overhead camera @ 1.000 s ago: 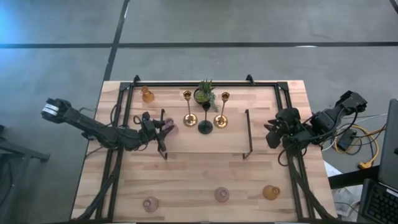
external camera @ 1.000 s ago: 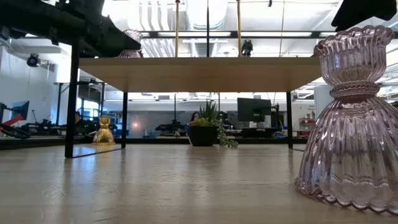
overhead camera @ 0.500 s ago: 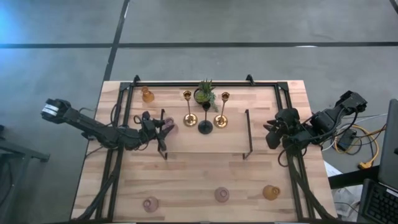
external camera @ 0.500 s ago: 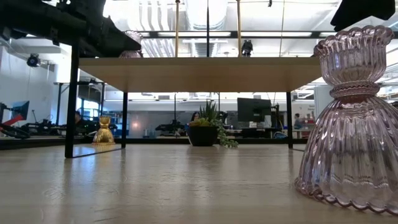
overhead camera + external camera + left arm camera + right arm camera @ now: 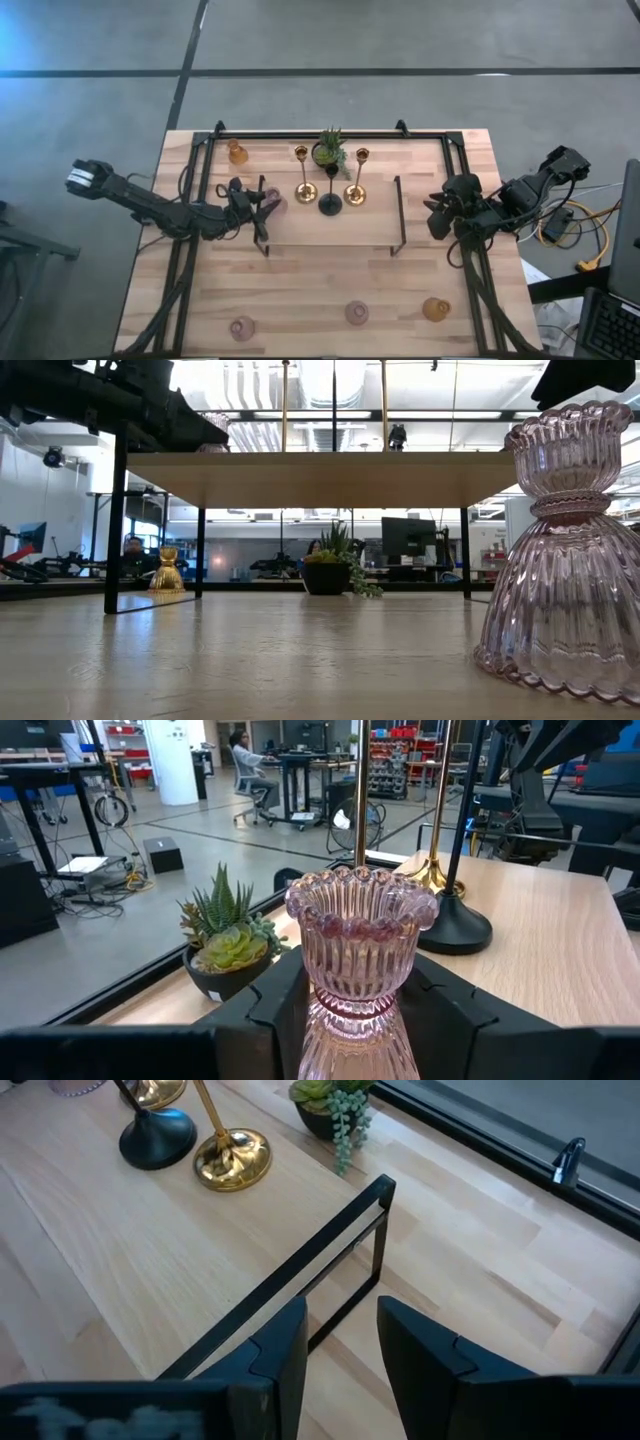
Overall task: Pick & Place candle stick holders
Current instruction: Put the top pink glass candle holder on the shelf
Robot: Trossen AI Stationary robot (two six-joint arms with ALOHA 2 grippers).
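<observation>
1. The left gripper (image 5: 262,207) sits over the left end of the raised shelf (image 5: 330,235), its fingers (image 5: 270,1010) closed on the waist of a pink glass holder (image 5: 358,960), held upright
2. In the left wrist view the held holder stands just in front of the potted plant (image 5: 226,940), with the black holder's base (image 5: 455,928) and a gold holder's base (image 5: 428,872) beyond it
3. The right gripper (image 5: 436,212) hangs off the shelf's right end, near the right rail; its fingers (image 5: 275,1345) stand a little apart with nothing between them, above the shelf's black frame bar (image 5: 300,1275)
4. From above, two tall gold holders (image 5: 304,172) (image 5: 357,175) flank the plant (image 5: 330,150) at the back of the shelf, and the tall black holder (image 5: 330,190) stands between their bases
5. An amber glass holder (image 5: 237,152) sits at the back left of the table (image 5: 330,295)
6. Along the front edge stand three squat holders: pink at left (image 5: 241,327), pink in the middle (image 5: 357,313), amber at right (image 5: 435,309)
7. The low view has one pink holder (image 5: 565,550) close at right and the amber one (image 5: 167,571) far off under the shelf
</observation>
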